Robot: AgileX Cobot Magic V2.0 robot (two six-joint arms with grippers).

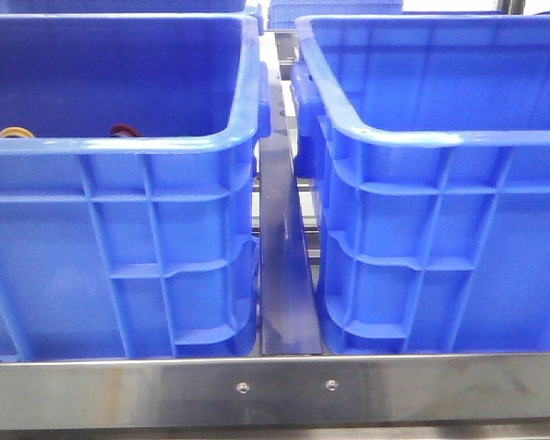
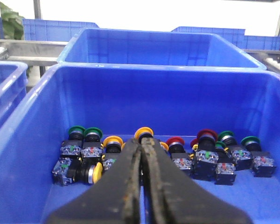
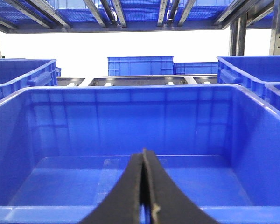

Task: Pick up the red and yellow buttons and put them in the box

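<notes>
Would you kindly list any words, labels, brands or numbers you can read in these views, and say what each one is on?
None can be read.
Push buttons in the left crate: small markings on their contact blocks, too small and blurred to read.
Right crate: plain walls, no text visible.

Your left gripper (image 2: 143, 140) has its two dark fingers pressed together along their whole length, tips meeting, with nothing caught between them. Your right gripper (image 3: 143, 151) stands the same way: fingers (image 3: 130, 186) closed flat against each other, holding nothing. Neither arm shows in the front view; you see each gripper only from its own wrist camera.
</notes>
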